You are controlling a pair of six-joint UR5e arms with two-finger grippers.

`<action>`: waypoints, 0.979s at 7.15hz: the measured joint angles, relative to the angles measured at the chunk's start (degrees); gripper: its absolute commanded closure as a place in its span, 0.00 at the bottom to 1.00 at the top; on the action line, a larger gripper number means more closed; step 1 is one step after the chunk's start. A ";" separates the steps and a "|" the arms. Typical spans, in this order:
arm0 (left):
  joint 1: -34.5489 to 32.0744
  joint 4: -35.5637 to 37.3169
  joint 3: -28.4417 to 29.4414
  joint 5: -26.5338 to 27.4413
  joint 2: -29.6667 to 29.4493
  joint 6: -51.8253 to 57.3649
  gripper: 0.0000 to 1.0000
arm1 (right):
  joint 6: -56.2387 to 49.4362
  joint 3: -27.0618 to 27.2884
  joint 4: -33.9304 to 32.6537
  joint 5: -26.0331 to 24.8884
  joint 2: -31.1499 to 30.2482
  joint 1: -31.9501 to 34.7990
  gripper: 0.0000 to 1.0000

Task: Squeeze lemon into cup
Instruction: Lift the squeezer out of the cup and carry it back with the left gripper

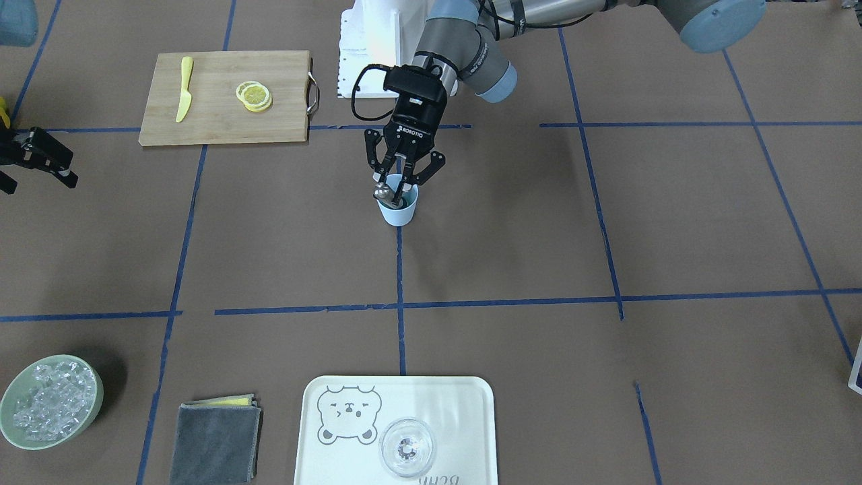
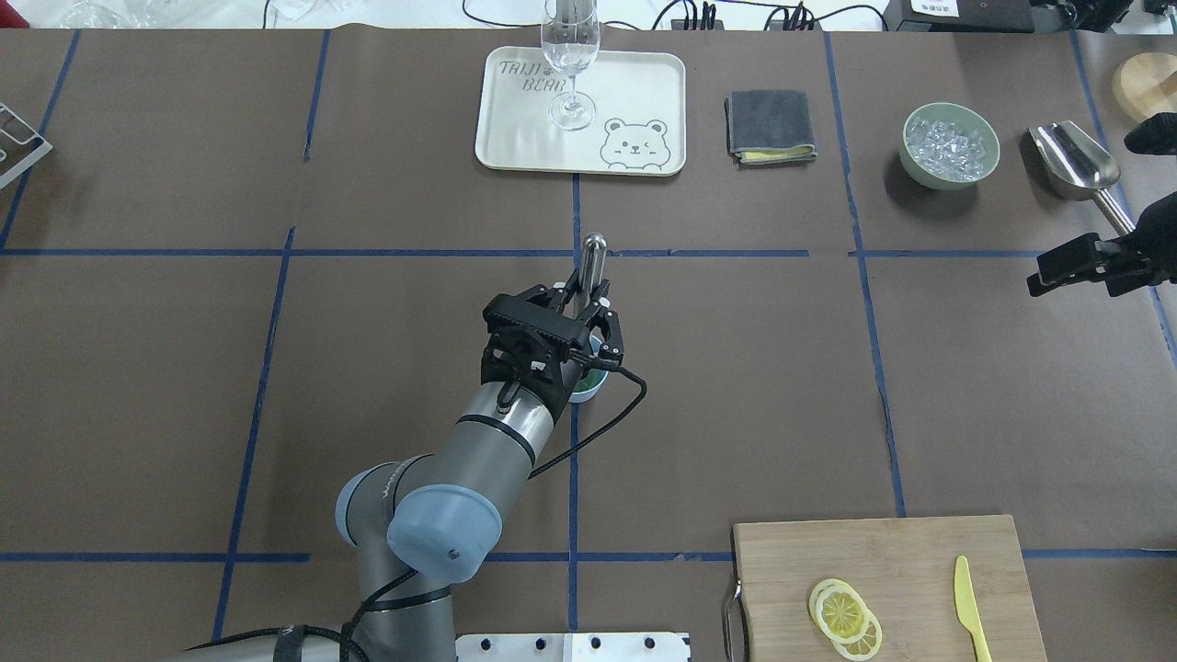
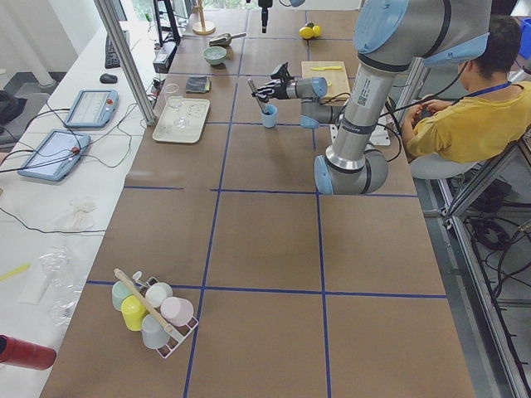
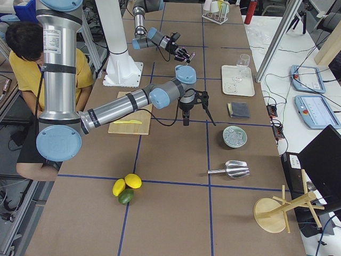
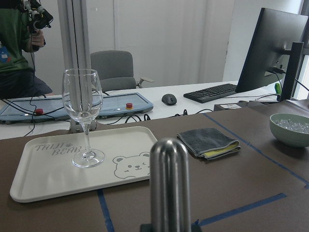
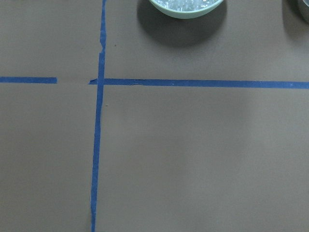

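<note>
The light-blue cup (image 1: 399,210) stands at the table's middle, and in the overhead view (image 2: 589,383) my left arm mostly hides it. My left gripper (image 1: 399,182) is right above the cup's mouth, shut on a metal rod (image 2: 593,262) whose lower end (image 1: 382,193) dips into the cup. The rod's rounded top stands in the lower middle of the left wrist view (image 5: 170,183). The cup's inside is partly hidden. A stack of lemon slices (image 1: 254,96) lies on the wooden cutting board (image 1: 222,121). My right gripper (image 2: 1057,267) hovers open and empty far off near the table's end.
A yellow toy knife (image 1: 184,87) lies on the board. A cream tray (image 1: 458,417) carries a clear stemmed glass (image 1: 407,448). A grey cloth (image 1: 215,441), a green bowl of ice (image 1: 50,401) and a metal scoop (image 2: 1071,161) lie along the far edge.
</note>
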 measured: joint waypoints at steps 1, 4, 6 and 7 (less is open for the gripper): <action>-0.18 0.15 -3.01 -0.42 -0.08 4.16 1.00 | 0.00 -0.01 0.00 0.04 0.00 0.03 0.00; -6.29 10.01 -13.61 -14.44 -0.09 8.22 1.00 | 0.00 0.00 0.00 -0.01 -0.28 0.06 0.00; -13.39 23.14 -21.48 -29.66 2.05 8.32 1.00 | 0.00 -0.07 0.00 -0.02 -0.22 0.06 0.00; -17.42 27.42 -23.63 -37.79 4.49 8.24 1.00 | 0.00 -0.24 0.00 -0.02 -0.13 0.06 0.00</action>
